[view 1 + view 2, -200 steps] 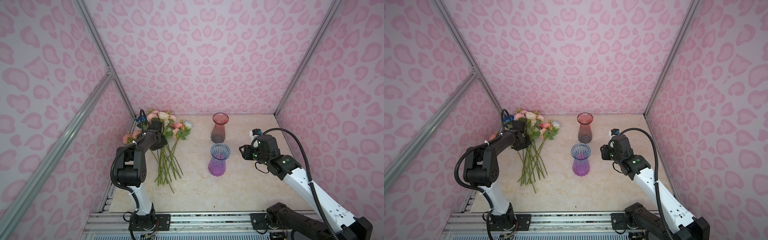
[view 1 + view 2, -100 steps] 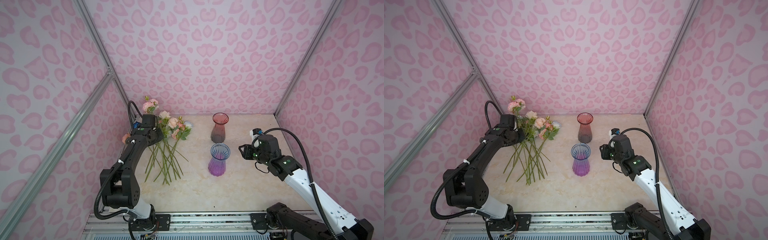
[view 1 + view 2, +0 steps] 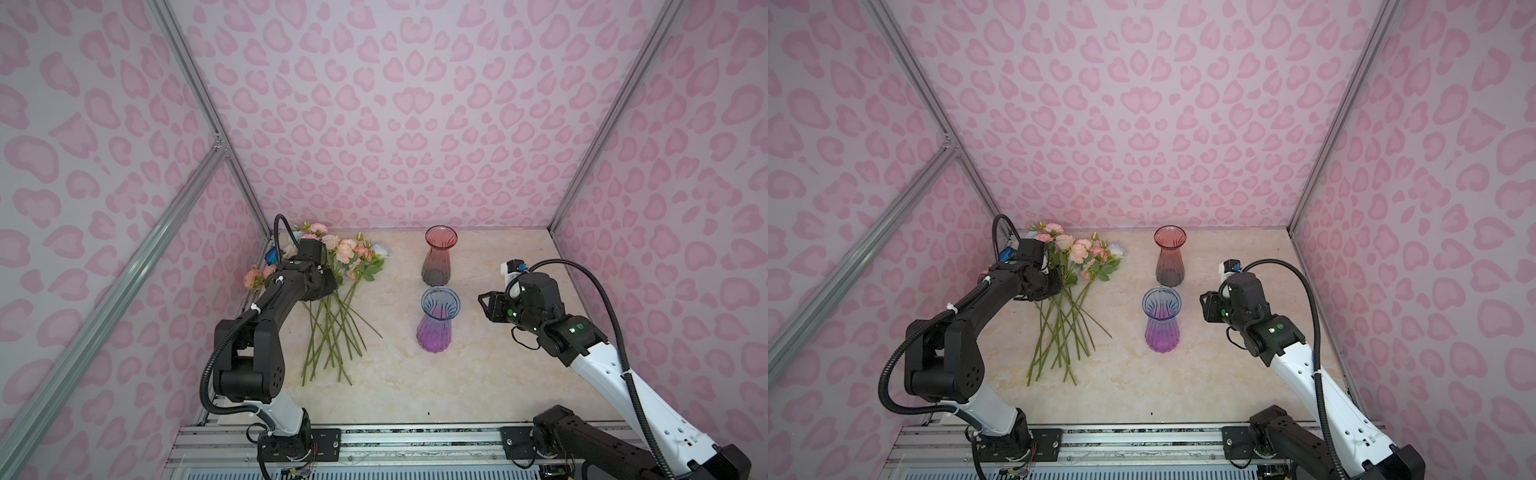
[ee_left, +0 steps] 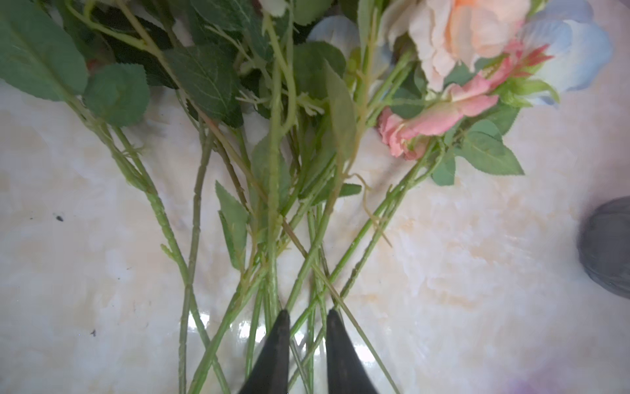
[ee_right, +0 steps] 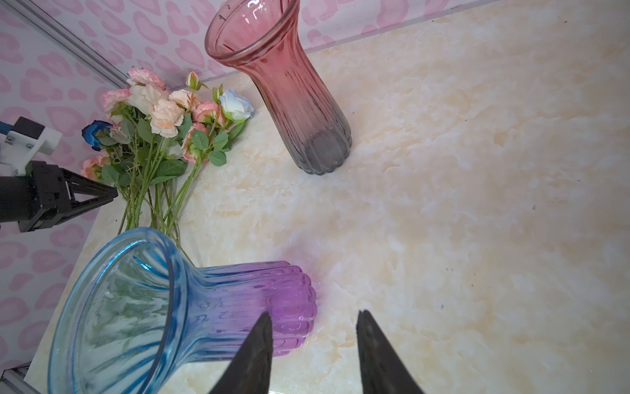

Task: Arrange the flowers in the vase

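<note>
Seeing the flowers (image 3: 345, 252) flat on the table (image 3: 478, 374), back left, blooms near the wall and stems fanned toward the front. Got the left gripper (image 4: 306, 317) right over the crossed stems, tips only a crack apart, nothing clearly pinched. Got the right gripper (image 5: 313, 315) hanging just beside the blue-purple vase (image 3: 436, 328), jaws well apart, holding nothing, well away from the flowers. Spotting a red vase (image 3: 439, 257) upright just behind that one.

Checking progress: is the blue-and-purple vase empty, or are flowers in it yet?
Empty. In both top views nothing rises from the blue-and-purple vase; the flowers lie on the table.
</note>
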You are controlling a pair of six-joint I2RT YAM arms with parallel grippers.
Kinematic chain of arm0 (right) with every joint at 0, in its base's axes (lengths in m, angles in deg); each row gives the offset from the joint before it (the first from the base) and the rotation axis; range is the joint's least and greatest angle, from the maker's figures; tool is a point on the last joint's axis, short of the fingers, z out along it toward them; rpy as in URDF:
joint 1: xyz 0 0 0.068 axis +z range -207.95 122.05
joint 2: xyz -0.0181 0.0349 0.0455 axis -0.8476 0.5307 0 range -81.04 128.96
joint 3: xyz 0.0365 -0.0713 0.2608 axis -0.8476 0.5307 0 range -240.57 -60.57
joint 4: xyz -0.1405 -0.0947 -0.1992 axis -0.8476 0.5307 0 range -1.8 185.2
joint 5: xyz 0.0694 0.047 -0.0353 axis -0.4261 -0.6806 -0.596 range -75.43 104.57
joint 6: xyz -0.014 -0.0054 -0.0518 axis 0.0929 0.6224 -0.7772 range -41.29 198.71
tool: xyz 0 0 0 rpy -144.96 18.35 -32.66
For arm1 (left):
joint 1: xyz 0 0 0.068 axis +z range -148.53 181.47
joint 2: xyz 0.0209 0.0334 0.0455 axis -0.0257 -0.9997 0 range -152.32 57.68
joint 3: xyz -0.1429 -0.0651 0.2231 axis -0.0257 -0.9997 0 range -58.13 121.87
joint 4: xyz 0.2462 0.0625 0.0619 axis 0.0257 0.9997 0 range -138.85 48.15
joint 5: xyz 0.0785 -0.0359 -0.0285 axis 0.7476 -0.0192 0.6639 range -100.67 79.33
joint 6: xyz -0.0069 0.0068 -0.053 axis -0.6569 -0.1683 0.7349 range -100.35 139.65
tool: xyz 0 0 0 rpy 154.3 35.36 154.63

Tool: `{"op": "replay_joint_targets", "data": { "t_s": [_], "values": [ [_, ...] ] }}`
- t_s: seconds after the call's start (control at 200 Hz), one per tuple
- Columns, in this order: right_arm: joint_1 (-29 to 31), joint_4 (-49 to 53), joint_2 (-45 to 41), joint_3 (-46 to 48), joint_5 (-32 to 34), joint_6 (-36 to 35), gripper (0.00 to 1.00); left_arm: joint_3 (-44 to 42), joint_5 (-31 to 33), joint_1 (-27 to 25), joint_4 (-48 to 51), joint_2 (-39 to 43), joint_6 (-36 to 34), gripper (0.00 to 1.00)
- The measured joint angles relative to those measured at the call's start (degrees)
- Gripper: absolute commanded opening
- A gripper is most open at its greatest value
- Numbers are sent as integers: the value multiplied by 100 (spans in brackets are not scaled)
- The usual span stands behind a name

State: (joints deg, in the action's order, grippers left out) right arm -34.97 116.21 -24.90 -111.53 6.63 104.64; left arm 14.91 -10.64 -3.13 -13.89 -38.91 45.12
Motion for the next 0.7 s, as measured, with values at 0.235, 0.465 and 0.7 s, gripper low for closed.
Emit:
{"op": "replay_joint_targets", "data": {
  "t_s": [0.235,0.465,0.7],
  "values": [
    [-22,-55,85,2,-2,0,42,455,466,55,63,-772,31,21],
    [-66,-98,149,2,-44,0,42,732,699,107,42,-1255,39,18],
    [-125,-109,184,2,-68,0,42,605,514,122,-188,-1287,-11,13]
  ]
}}
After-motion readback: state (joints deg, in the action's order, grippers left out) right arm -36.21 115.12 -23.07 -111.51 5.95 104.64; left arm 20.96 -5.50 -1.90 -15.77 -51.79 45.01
